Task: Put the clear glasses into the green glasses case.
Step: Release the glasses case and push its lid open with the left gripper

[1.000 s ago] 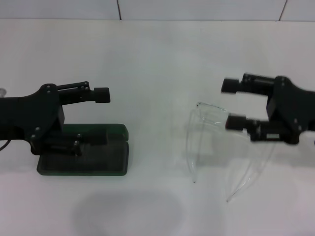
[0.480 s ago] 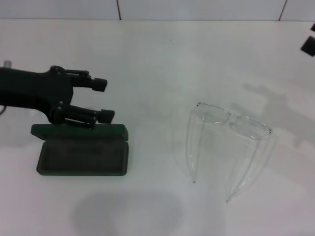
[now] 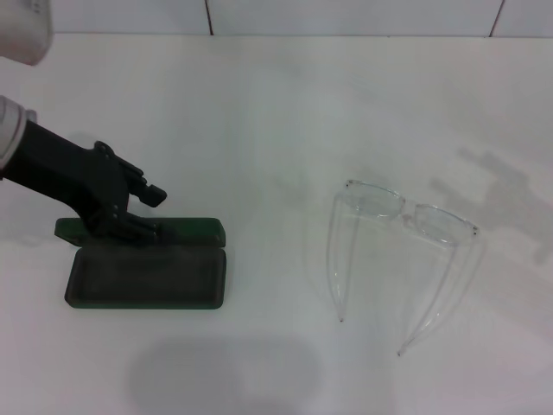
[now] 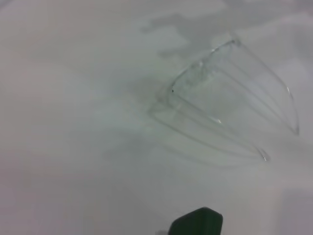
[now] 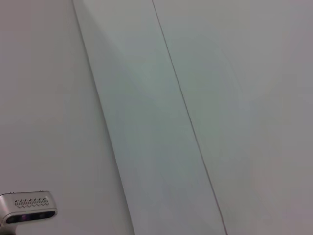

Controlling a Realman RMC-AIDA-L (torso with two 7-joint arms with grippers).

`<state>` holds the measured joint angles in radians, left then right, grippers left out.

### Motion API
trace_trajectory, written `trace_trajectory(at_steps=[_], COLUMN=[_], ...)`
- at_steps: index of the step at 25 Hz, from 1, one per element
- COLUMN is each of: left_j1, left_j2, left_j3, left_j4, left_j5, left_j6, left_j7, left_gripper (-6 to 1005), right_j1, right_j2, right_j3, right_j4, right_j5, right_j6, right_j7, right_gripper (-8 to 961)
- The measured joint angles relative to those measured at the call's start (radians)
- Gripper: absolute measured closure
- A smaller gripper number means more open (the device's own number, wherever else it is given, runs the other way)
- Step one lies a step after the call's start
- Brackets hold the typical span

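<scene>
The clear glasses (image 3: 406, 214) rest on the white table at the right, arms unfolded and pointing toward me; the left wrist view shows the clear glasses (image 4: 230, 105) as well. At the left lies the green glasses case (image 3: 145, 277), open, its dark lining showing and its lid (image 3: 192, 230) standing along the far side. A corner of the case (image 4: 198, 224) appears in the left wrist view. My left gripper (image 3: 152, 213) hangs open over the case's far left corner, holding nothing. The right gripper is out of view.
The white table (image 3: 276, 112) runs back to a tiled wall. The right wrist view shows pale panels with seams and a small grey device (image 5: 29, 208) at one corner. Only the right arm's shadow (image 3: 492, 177) falls beyond the glasses.
The left arm has drawn back to the left and come down toward the case. The right arm has left the glasses and gone out of the head view. The glasses lie still.
</scene>
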<state>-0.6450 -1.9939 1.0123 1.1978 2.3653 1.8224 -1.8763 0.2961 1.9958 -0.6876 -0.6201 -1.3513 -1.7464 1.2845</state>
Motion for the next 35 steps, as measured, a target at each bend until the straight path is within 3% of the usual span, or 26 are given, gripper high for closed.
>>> trace_trajectory(at_steps=[5, 11, 23, 35], left_j1=[0.003, -0.006, -0.012, -0.012], left_j2=[-0.019, -0.042, -0.046, -0.06], left_j3=[0.005, 0.004, 0.023, 0.052], left_j4=[0.026, 0.026, 0.024, 0.017], left_j5=[0.044, 0.1, 0.201, 0.211], left_j6=[0.0, -0.013, -0.065, -0.078], left_j7=[-0.011, -0.01, -0.004, -0.002], left_gripper=[445, 445, 491, 538], right_j1=[0.015, 0.035, 0.043, 0.052], right_j2=[-0.001, -0.003, 0.0, -0.002], right_j3=[0.0, -0.006, -0.01, -0.01], right_j4=[0.0, 0.0, 0.0, 0.026], right_j5=[-0.001, -0.013, -0.016, -0.017], right_j6=[0.011, 0.035, 0.062, 0.065], right_j7=[-0.006, -0.015, -0.029, -0.045], right_gripper=[208, 209, 210, 212])
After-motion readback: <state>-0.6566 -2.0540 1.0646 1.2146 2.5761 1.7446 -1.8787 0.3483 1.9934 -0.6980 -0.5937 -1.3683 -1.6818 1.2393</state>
